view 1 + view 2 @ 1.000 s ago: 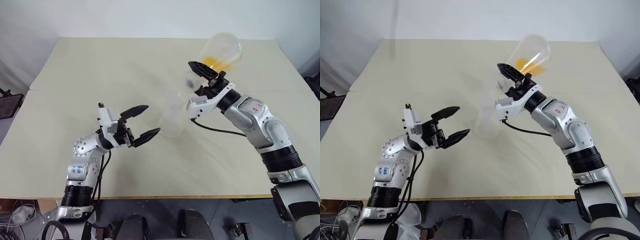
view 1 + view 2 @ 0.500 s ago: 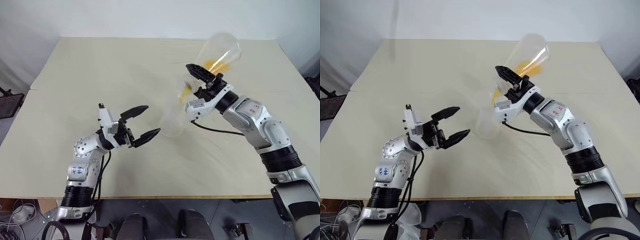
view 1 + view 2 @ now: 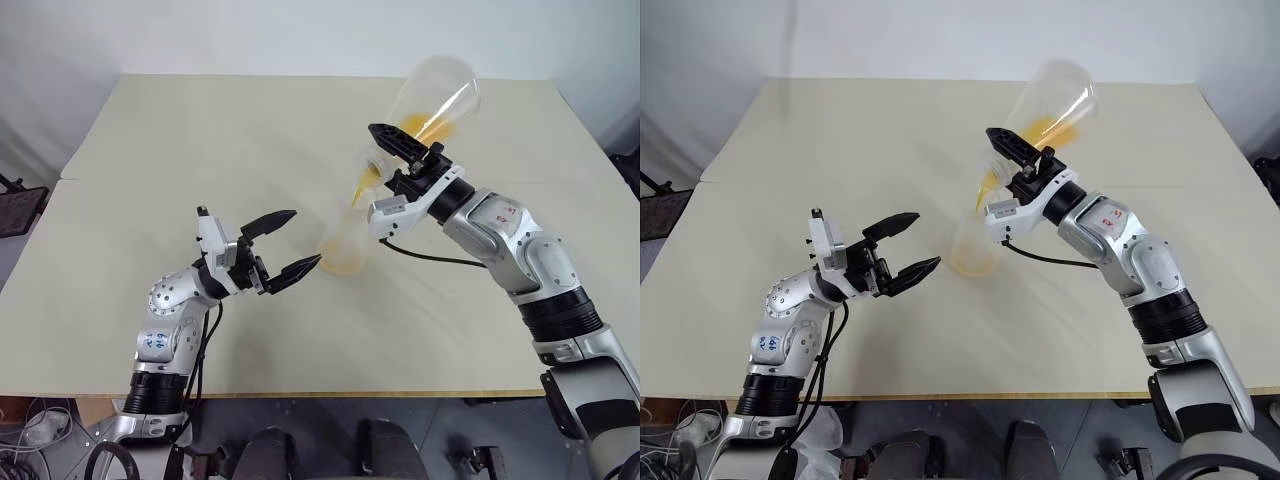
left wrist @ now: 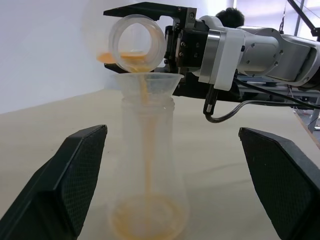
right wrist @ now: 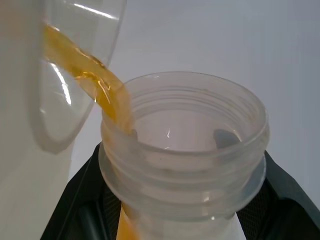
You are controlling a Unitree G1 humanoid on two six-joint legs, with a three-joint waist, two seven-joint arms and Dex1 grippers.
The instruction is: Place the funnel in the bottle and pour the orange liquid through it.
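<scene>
Pouring underway. Head views: right gripper [image 3: 400,160] clamps the tilted conical flask [image 3: 432,98] by its neck over the bottle [image 3: 343,240], mid-table toward the front edge (lip probably not touching). Left gripper [image 3: 283,246] waits beside, fingers wide. Left wrist: orange liquid [image 4: 145,222] streams through the funnel [image 4: 145,86], pooling below. Right wrist: stream leaves flask mouth.

Clear, glossy plastic or glass for the bottle [image 4: 149,170], funnel [image 4: 148,86] and tilted flask [image 3: 430,100]; translucent, shiny orange liquid [image 4: 148,222]. Matt cream table [image 3: 200,130], smooth. Matt black, finely textured fingers [image 4: 75,180]; glossy silver-white arm shells [image 3: 515,250].
</scene>
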